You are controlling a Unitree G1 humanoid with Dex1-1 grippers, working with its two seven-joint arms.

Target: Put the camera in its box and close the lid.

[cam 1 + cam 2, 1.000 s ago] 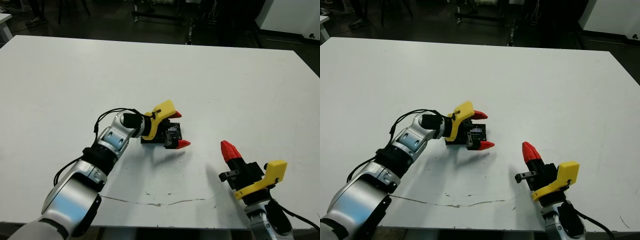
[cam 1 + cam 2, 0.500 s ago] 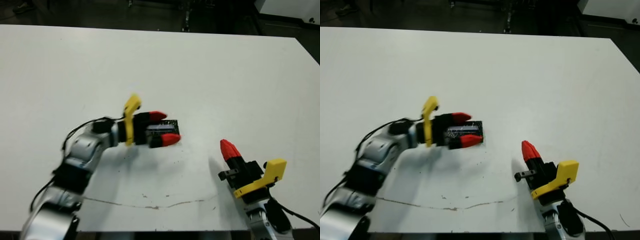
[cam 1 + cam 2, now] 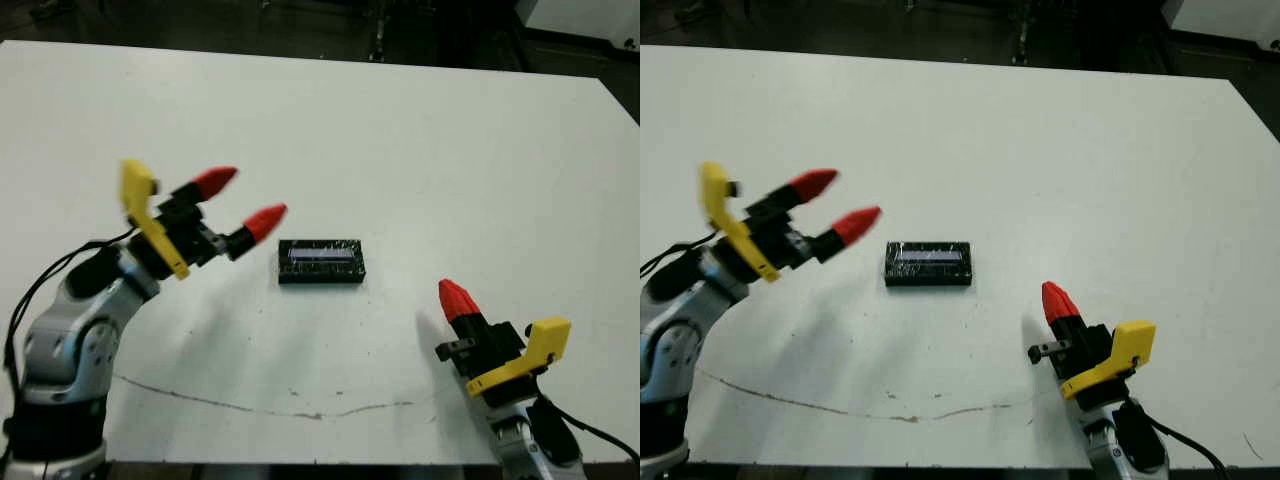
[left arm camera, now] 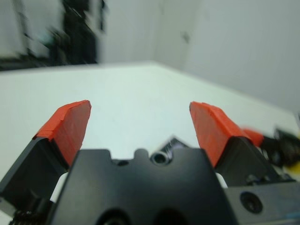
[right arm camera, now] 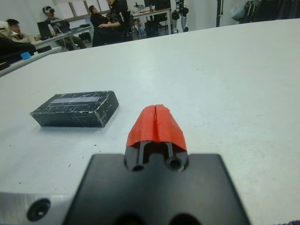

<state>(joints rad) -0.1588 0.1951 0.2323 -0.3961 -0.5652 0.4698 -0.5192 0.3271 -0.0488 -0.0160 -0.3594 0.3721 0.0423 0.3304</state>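
— Since the lid [image 3: 321,254] is already sitting down over the box [image 5: 70,118], how would that closed package be handling if anyone had to shift it?

— Judging by its looks, it is behaving as a small, stiff, light block with a glossy speckled top that is probably slick. The safest hold is across its two long dark sides, not on the shiny face. It is lying flat on the white table [image 3: 450,150], near the middle, between the two arms and touching neither. The camera is not showing; presumably it is shut inside.

— And the grippers?

— The left gripper [image 3: 240,205] is hanging raised and wide apart, empty, well to the left of the package. The right gripper [image 3: 452,298] is resting low near the front edge with its red tips pressed together, holding nothing.

— What is differing from a second ago?

— Back then the left gripper was down over the package, its fingers straddling it; now it is lifted clear and drawn back leftward. The package is lying at much the same angle to the table edge. The right gripper is sitting where it was.
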